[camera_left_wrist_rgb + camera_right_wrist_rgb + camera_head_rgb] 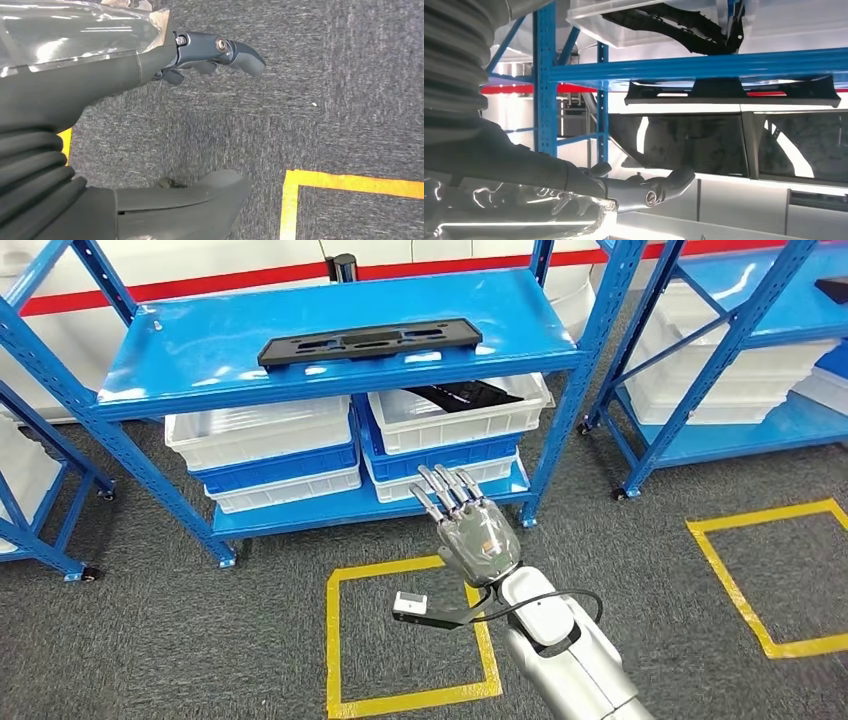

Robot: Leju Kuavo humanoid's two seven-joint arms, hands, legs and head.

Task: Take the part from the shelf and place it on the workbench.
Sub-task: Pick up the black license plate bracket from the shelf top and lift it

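The long, flat black plastic part (371,342) lay on the top board of the blue metal shelf (180,360), near the front edge, its long axis running along that edge from side to side. The right hand (470,525) was raised in front of the shelf, fingers spread and holding nothing, at about the height of the top board; the part sat beyond it, a little to the robot's left, and well apart from the fingertips. The right wrist view looked toward the part (731,90) end to end along the shelf lip, with the hand's dark fingers (664,185) empty. The left hand (210,55) hung over grey carpet marked with yellow tape (350,182), its fingers apart and empty, so the right arm was the nearer one. A second dark piece (462,393) lay in a white plastic bin (455,420) under the top board, half hidden by it. No desk was to be made out.
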